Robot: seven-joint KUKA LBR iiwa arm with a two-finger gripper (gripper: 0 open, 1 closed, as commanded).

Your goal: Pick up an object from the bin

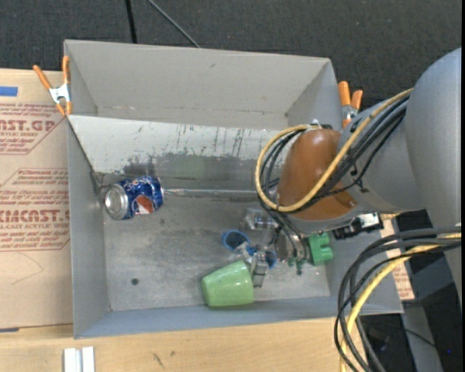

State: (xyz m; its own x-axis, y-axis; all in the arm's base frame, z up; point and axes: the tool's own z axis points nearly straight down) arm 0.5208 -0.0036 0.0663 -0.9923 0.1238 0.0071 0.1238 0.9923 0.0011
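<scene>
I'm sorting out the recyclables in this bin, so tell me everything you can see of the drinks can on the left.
The can is blue with a red and white logo and a bare silver end, and looks like metal. It lies on its side on the floor of the bin, at the foot of the sloping back wall, with its silver end turned toward the left wall. Whether it touches that wall I cannot tell. Its body looks a little dented. No other loose thing touches it. The green cup lies well apart, to its right.
</scene>
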